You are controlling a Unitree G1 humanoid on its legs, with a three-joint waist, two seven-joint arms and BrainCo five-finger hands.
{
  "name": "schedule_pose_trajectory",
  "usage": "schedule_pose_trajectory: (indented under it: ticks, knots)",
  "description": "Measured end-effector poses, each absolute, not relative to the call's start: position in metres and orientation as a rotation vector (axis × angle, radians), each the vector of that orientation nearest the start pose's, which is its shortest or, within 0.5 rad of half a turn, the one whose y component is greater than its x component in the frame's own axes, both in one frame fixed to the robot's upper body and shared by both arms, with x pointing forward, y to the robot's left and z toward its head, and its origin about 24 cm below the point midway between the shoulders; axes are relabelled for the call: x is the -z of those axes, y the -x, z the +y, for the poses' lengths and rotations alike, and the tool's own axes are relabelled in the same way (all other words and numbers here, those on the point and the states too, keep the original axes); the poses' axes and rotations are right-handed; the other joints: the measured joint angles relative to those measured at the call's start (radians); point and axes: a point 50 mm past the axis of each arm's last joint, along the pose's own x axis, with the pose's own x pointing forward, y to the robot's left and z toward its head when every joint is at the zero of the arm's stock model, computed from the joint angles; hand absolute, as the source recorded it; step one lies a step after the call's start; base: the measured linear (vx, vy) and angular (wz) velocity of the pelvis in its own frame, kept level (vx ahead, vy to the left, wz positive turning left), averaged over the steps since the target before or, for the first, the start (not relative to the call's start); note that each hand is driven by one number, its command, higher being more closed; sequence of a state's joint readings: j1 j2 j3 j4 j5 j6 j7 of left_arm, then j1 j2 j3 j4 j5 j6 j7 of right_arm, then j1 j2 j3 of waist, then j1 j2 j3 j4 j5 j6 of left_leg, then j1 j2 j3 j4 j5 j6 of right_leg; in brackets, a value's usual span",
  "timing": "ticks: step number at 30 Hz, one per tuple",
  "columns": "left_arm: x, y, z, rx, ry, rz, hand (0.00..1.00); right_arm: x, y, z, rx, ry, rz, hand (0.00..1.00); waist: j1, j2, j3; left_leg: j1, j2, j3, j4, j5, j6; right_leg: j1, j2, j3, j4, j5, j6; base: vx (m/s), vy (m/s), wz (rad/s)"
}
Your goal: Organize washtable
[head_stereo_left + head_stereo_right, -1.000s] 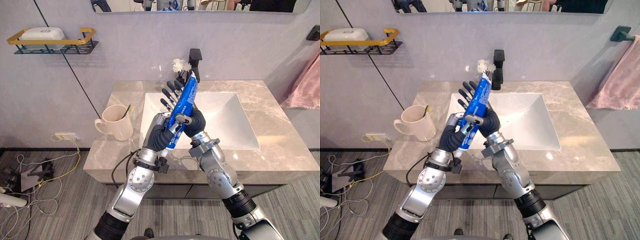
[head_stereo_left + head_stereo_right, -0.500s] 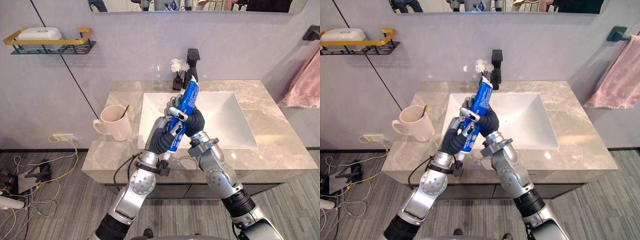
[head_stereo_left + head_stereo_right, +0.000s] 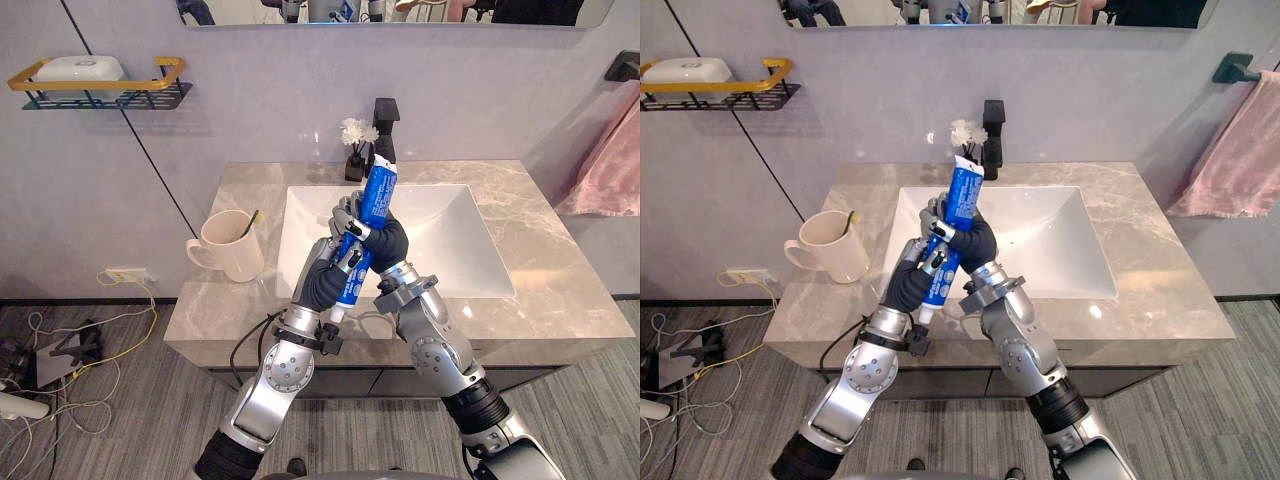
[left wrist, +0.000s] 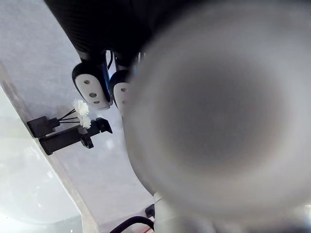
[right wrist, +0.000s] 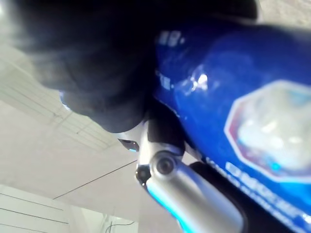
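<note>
the middle of the blue toothpaste tube (image 3: 373,193) is covered where both hands meet, so only its flat upper end and the white cap at its lower end show. the left wrist view is mostly blocked by a blurred grey round shape very near the lens, which i cannot make out; past it are two dark-tipped fingers (image 4: 92,85), the black faucet (image 4: 68,136) and small white flowers (image 4: 81,112). the right wrist view shows the tube from very close, with a silver finger (image 5: 192,196) laid across it.

the tube is held in the air, tilted with its cap towards the robot, over the front edge of the white sink (image 3: 460,250). the right hand (image 3: 388,245) grips it from the right, its thumb wrapped over the front. the left hand (image 3: 322,280) comes up from below left, with its fingers bent in round the back of the tube.

a second ago the right fingers stood straight and splayed behind the tube; now they are curled against it.

a cream mug (image 3: 234,250) with a toothbrush stands on the marble countertop (image 3: 545,275), left of the sink.
</note>
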State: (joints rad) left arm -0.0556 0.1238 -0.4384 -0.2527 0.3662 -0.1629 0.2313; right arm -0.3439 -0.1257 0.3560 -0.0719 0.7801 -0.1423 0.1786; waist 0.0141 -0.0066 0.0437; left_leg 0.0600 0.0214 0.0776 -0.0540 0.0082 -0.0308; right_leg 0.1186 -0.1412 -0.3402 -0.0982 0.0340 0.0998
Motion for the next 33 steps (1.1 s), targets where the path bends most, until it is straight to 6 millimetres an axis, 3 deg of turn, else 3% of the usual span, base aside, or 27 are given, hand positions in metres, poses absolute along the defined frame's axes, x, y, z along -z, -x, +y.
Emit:
schedule_pose_trajectory:
  ticks: [4, 18, 21, 22, 25, 33]
  knots:
    - [-0.129, -0.225, 0.066, 0.228, -0.339, -0.599, 0.00, -0.163, -0.276, -0.062, -0.702, -0.597, -0.437, 1.00, -0.001, 0.008, -0.005, 0.004, -0.001, 0.000, 0.000, 0.000, 0.000, 0.003, -0.001, 0.000, 0.000, 0.000, 0.000, 0.00, 0.000, 0.00]
    - [-0.144, -0.221, 0.079, 0.222, -0.442, -0.684, 0.00, -0.175, -0.274, -0.066, -0.701, -0.612, -0.503, 1.00, -0.001, 0.010, -0.005, 0.007, -0.002, -0.001, -0.003, 0.000, 0.000, 0.006, -0.002, -0.004, 0.000, -0.001, 0.000, 0.00, 0.000, 0.00]
    - [-0.157, -0.224, 0.099, 0.110, -0.463, -0.729, 0.00, -0.173, -0.278, -0.079, -0.644, -0.613, -0.510, 1.00, -0.001, 0.011, -0.005, 0.012, -0.003, -0.006, -0.003, 0.000, 0.000, 0.015, -0.003, -0.010, 0.000, -0.002, 0.001, -0.02, -0.004, 0.05]
    - [-0.169, -0.223, 0.116, 0.004, -0.459, -0.774, 0.00, -0.170, -0.281, -0.090, -0.591, -0.613, -0.510, 1.00, -0.001, 0.011, -0.005, 0.015, -0.003, -0.006, -0.005, 0.000, 0.000, 0.017, -0.003, -0.010, 0.000, -0.002, 0.001, -0.03, -0.004, 0.02]
    - [-0.189, -0.215, 0.138, -0.134, -0.465, -0.877, 0.00, -0.167, -0.285, -0.112, -0.505, -0.584, -0.514, 1.00, 0.002, 0.013, -0.003, 0.016, -0.003, -0.006, -0.011, 0.000, 0.000, 0.016, -0.003, -0.012, 0.000, -0.002, 0.001, -0.01, -0.001, 0.00]
    - [-0.193, -0.215, 0.148, -0.184, -0.489, -0.887, 0.00, -0.166, -0.285, -0.115, -0.505, -0.564, -0.513, 1.00, 0.001, 0.014, -0.003, 0.019, -0.003, -0.008, -0.018, 0.005, -0.001, 0.016, -0.002, -0.013, 0.000, -0.002, 0.001, 0.00, 0.000, 0.00]
